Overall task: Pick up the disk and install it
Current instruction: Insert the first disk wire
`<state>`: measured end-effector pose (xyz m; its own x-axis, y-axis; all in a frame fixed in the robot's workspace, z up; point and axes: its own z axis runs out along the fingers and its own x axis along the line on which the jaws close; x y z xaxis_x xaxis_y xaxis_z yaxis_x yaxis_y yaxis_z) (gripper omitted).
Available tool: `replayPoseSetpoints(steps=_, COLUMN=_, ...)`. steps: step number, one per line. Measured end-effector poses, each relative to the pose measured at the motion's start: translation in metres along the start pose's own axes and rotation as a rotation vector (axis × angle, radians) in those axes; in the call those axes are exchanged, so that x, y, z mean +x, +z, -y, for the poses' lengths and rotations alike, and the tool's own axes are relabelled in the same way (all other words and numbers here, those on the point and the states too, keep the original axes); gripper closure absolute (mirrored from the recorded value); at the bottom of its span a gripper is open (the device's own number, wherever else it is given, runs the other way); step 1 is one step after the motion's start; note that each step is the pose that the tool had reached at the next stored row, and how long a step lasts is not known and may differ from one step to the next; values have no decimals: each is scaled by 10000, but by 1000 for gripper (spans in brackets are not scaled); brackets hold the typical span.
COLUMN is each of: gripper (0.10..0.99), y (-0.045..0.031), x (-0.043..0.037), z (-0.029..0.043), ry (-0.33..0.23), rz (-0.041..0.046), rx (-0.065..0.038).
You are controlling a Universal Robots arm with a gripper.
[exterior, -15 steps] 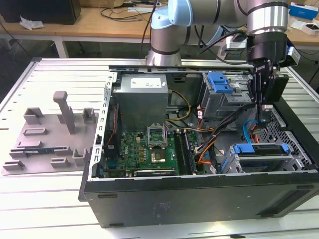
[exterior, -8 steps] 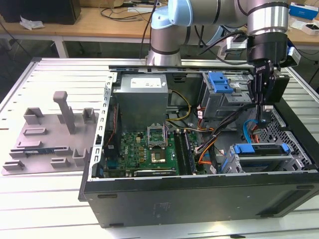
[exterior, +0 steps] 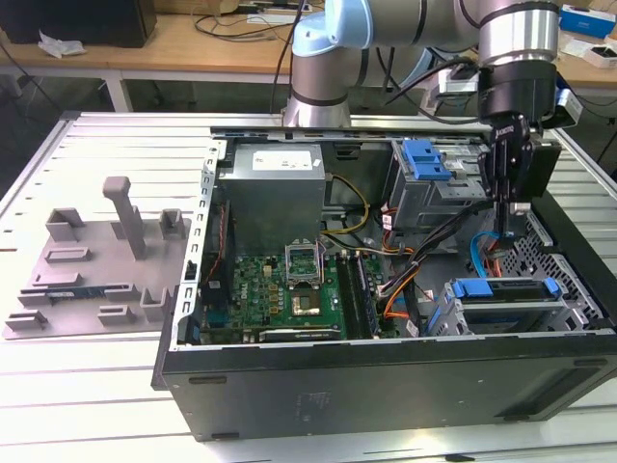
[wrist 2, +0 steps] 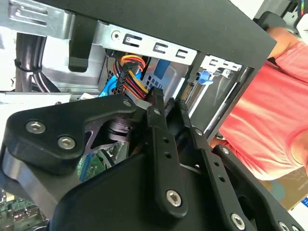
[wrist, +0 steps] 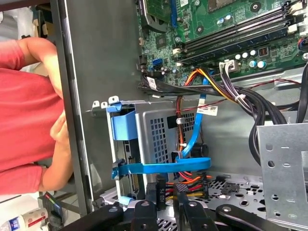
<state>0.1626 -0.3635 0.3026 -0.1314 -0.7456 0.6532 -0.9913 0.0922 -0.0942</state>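
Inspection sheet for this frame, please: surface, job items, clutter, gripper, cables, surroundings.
Surface: slotted metal table carrying an open computer case, side panel off.
Job's things: disk with its blue bracket sits at the drive cage in the case's corner, on the exterior view's right.
Clutter: grey plastic fixture on the table, on the exterior view's left of the case.
Grippers: gripper hangs inside the case above the disk, apparently apart from it.
Cables: blue data cable loops by the cage; black, orange and yellow wire bundle crosses the case floor.
Surroundings: person in a red shirt beside the case; wooden bench behind.
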Motion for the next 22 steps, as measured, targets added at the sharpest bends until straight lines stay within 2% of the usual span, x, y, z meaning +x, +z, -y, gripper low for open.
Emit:
replayPoseSetpoints(steps=2, gripper=808, y=-53, x=-19, z=-3, ry=-4, rz=-11, rx=3)
replayPoseSetpoints(steps=3, gripper=808, y=-127, x=-21, z=-3, ry=-12, rz=-30, rx=8)
replayPoseSetpoints(steps=4, gripper=808, y=-241, x=4, z=2, ry=-14, rz=-29, rx=8)
replayPoseSetpoints(steps=6, gripper=808, y=-280, x=23, z=1, ry=-24, rz=-74, rx=0)
replayPoseSetpoints(steps=7, gripper=808, y=-282, x=26, z=-12, ry=-26, rz=-106, rx=5)
replayPoseSetpoints(steps=10, gripper=808, y=-256, x=43, z=-58, ry=-26, rz=-108, rx=5)
replayPoseSetpoints(steps=16, gripper=808, y=-149, x=143, z=-48, ry=4, rz=-94, rx=-22)
replayPoseSetpoints(steps=19, gripper=808, y=-136, x=135, z=-53, ry=13, rz=-95, rx=-25)
replayPoseSetpoints(steps=22, gripper=808, y=-109, x=114, z=-79, ry=112, rz=-83, rx=80)
